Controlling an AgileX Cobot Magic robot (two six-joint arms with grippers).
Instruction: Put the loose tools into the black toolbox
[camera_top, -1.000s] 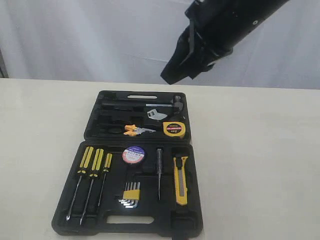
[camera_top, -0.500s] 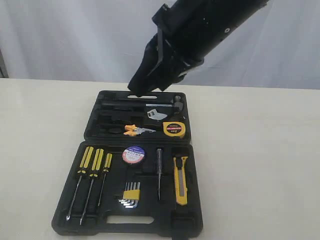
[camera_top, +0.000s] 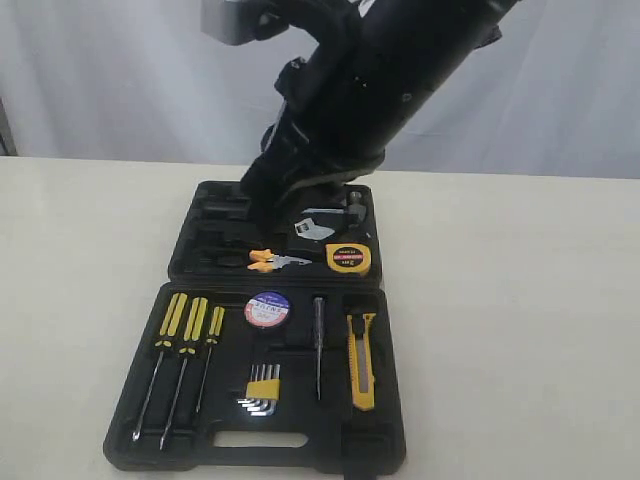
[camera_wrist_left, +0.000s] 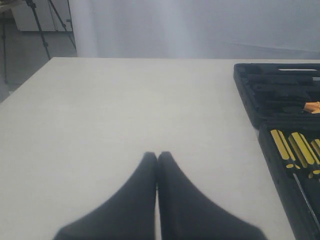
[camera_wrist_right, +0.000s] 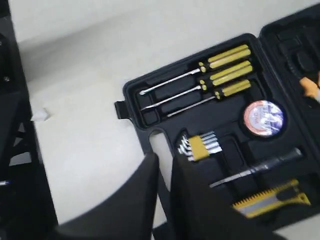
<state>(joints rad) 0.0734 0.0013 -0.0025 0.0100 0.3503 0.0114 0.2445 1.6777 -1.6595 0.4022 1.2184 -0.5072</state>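
Black left claw (camera_wrist_left: 157, 156): fingers pressed together, empty, over bare table (camera_wrist_left: 125, 110), well clear of the toolbox (camera_top: 330, 440). All 4 loose tools already look seated in the case. The tape roll (camera_top: 267, 309) sits a row out from the right claw and the hex keys just beside its tip. The tape measure (camera_top: 348, 259) is just past the pliers, and the utility knife (camera_top: 362, 360) is nearer. Change: within 1 second your right claw (camera_wrist_right: 165, 162) moved a short way across, staying high. Its fingers are barely parted, gripping nothing. My read: nothing left to load.
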